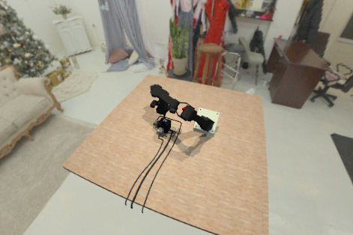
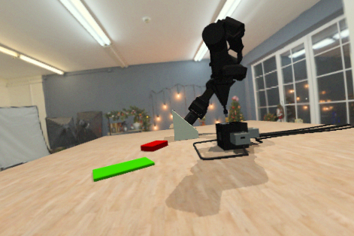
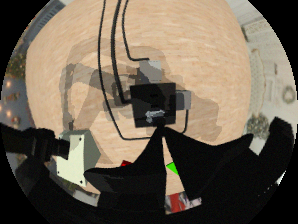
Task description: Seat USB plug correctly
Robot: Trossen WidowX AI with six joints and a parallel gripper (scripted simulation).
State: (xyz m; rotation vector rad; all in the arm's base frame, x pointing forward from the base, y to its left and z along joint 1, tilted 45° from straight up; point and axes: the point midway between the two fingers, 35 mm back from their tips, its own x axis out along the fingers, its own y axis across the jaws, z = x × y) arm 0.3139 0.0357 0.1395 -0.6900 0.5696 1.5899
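Observation:
The black power cube (image 1: pixel 163 126) (image 2: pixel 232 136) (image 3: pixel 141 92) stands on the table, with grey plugs on two of its sides. In the wrist view small dark slots and a light grey mark show on its top. My gripper (image 1: pixel 164 114) (image 2: pixel 225 108) (image 3: pixel 161 131) points down above the cube, with a gap between its tips and the cube's top. It is nearly closed, shut on the small dark USB plug (image 2: pixel 225 111), which shows at the tips, clear of the cube. The plug's orientation cannot be told. The fingers hide part of the cube's edge in the wrist view.
Black cables (image 1: pixel 150 168) (image 2: pixel 307 129) (image 3: pixel 114 55) run off from the cube, and one loops around it. A pale slanted mount (image 1: pixel 209 113) (image 2: pixel 184 129) (image 3: pixel 75 167) stands beside the arm's base. A red block (image 2: pixel 154 146) and a flat green block (image 2: pixel 123 169) lie on the table.

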